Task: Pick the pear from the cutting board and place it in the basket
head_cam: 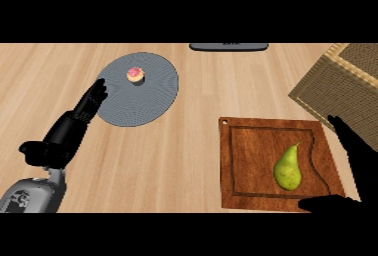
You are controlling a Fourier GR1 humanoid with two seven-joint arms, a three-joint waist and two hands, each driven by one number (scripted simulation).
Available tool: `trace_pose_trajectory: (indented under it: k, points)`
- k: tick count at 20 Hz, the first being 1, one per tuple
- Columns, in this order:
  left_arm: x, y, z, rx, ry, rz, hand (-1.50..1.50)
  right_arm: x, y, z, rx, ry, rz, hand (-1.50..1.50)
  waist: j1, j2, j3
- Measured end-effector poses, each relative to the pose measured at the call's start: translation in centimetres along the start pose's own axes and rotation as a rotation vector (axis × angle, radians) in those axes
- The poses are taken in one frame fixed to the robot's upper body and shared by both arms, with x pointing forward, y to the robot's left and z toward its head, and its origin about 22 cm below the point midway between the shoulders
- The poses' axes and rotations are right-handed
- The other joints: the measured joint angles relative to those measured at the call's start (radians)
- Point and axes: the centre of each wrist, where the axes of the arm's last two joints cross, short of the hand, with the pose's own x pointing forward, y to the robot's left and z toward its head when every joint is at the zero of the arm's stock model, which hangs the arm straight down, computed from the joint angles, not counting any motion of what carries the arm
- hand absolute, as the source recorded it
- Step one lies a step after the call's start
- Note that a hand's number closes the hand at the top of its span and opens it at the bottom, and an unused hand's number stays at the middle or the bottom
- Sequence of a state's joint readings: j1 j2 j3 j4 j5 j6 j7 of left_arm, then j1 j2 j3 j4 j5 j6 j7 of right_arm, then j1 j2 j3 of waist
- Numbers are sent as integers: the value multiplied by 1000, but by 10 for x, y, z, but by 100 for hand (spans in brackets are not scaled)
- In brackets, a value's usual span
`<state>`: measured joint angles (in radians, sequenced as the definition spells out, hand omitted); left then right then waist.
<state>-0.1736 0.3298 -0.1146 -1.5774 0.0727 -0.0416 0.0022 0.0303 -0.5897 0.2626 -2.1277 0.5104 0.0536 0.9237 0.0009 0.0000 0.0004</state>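
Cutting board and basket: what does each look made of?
The cutting board looks like dark reddish wood, smoothly finished: grain streaks run along it and a groove is cut inside its edge. The basket looks like tan woven wicker, matte: fine weave on its wall, a paler rim band.

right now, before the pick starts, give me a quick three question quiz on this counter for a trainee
1. True or false: the pear already lies in the basket.
2. What sits on the grey plate? A an apple; B a small pink-topped cake; C nothing.
3. Fill in: the right hand, beside the cutting board, is ___ (open or shut).
Key: 1 false, it lies on the cutting board; 2 B; 3 open.
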Motion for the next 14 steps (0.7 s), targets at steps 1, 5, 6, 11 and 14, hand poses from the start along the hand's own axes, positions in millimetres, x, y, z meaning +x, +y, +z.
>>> trace_pose_trajectory:
  k: [1,5,6,11,14]
  points:
    - [-1,1,1,0,-1,2,0,0,6,-1,-5,-1,1,-150,0,0,0]
    - [1,7,0,-2,5,-2,0,-7,11,-9,-13,-8,3,-150,-2,0,0]
    - [4,8,0,-2,3,-2,0,-8,13,-8,-16,-14,-4,-150,-2,0,0]
    - [-1,4,1,4,2,3,0,-9,24,-5,-18,-55,-33,-150,-3,0,0]
    - [-3,4,1,0,3,0,0,-7,20,-3,-13,-59,-39,-150,-3,0,0]
